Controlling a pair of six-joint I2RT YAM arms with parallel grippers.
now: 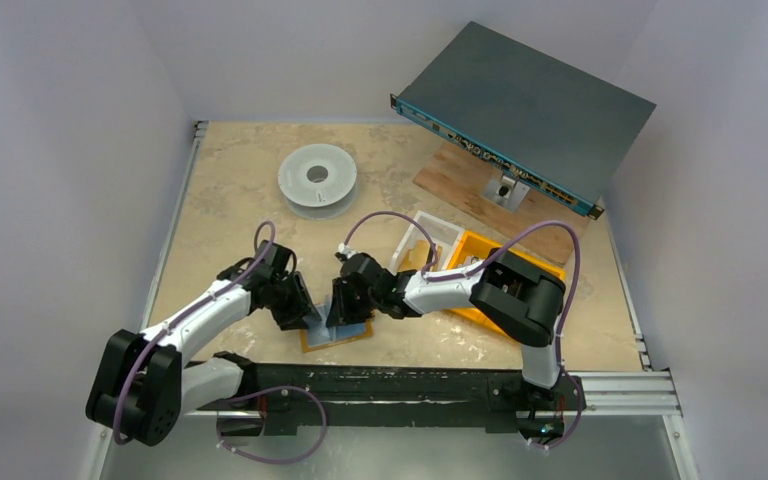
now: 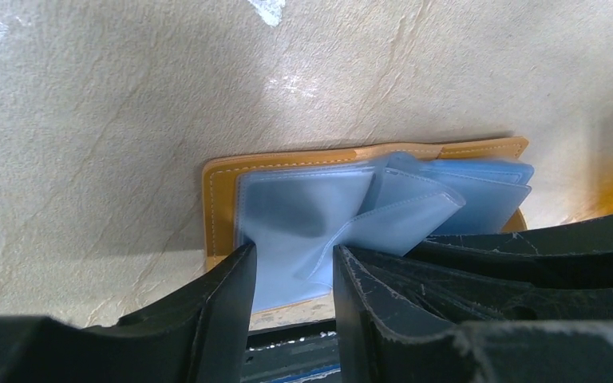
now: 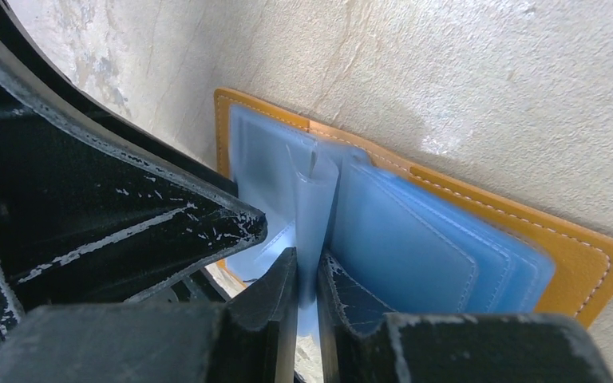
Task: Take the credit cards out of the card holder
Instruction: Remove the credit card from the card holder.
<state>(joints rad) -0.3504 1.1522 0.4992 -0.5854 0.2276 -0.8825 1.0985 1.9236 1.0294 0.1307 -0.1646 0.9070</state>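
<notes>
My left gripper (image 2: 294, 267) sits over the left half of the card holder (image 2: 222, 199), jaws apart, with a flat blue sleeve (image 2: 287, 215) showing between them. The card holder lies open on the bench (image 1: 230, 210), close to its near edge, between both arms. My right gripper (image 3: 307, 271) is pinched tight on one upright sleeve leaf (image 3: 319, 183) at the spine.

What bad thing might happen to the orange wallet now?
The right tool pinches a thin blue sleeve, with no card showing in its grip. Pulling might tear the sleeve or lift the whole holder. The left tool has its jaws apart over the holder, so the holder may slide.
</notes>
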